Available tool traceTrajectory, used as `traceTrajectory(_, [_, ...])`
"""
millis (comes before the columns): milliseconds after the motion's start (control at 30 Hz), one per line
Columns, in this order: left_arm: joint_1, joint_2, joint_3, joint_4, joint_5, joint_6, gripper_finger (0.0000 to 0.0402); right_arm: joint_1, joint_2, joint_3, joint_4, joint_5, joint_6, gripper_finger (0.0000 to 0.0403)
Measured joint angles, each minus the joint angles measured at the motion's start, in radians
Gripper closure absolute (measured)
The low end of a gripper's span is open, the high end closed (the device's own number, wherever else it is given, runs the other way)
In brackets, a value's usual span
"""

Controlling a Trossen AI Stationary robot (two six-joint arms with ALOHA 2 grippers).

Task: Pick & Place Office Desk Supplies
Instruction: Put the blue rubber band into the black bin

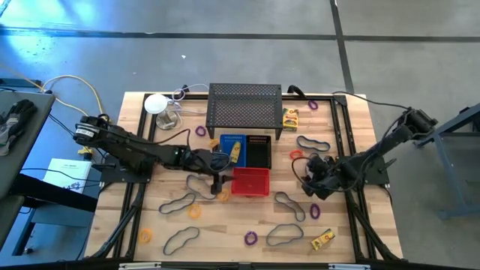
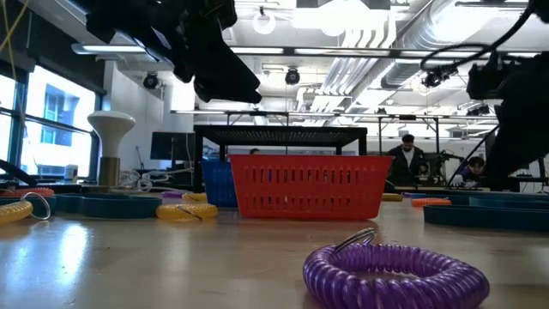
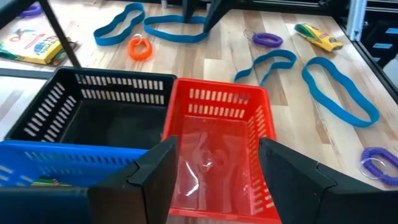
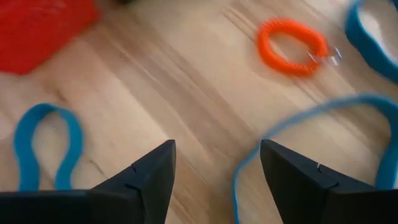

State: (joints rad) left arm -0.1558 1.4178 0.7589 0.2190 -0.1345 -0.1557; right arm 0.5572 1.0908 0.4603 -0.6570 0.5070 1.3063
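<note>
My left gripper (image 3: 214, 168) is open and hovers over the near-left side of the red bin (image 3: 217, 149), touching nothing; it also shows in the high view (image 1: 217, 178). My right gripper (image 4: 214, 168) is open above bare wood right of the red bin (image 1: 251, 181), between an orange ring (image 4: 292, 46) and blue looped cords (image 4: 46, 146). More blue cords (image 1: 178, 202), purple rings (image 1: 250, 238), yellow rings (image 1: 195, 211) and small yellow boxes (image 1: 322, 240) lie flat and scattered on the table. One yellow box (image 1: 235, 152) stands in the blue bin.
The blue bin (image 1: 227, 148) and black bin (image 1: 259, 151) sit side by side beyond the red bin, and the black mesh rack (image 1: 245, 109) stands behind them. A white lamp-like stand (image 1: 156, 105) is at the far left. A purple ring (image 2: 395, 270) lies near the table's near edge.
</note>
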Motion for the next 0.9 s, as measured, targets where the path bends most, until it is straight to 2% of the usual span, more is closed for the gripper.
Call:
traceTrajectory(367, [0.018,0.000,0.000,-0.001,0.000,-0.001,0.0186,-0.056,0.022,0.000,-0.028,-0.041,0.081,0.0181])
traceTrajectory(467, [0.018,0.000,0.000,-0.001,0.000,-0.001,0.0186,-0.056,0.052,0.000,-0.027,-0.063,0.138,0.0181])
traceTrajectory(900, [0.018,0.000,0.000,-0.002,0.000,-0.001,0.0186,-0.056,0.195,0.000,0.011,-0.077,0.135,0.0181])
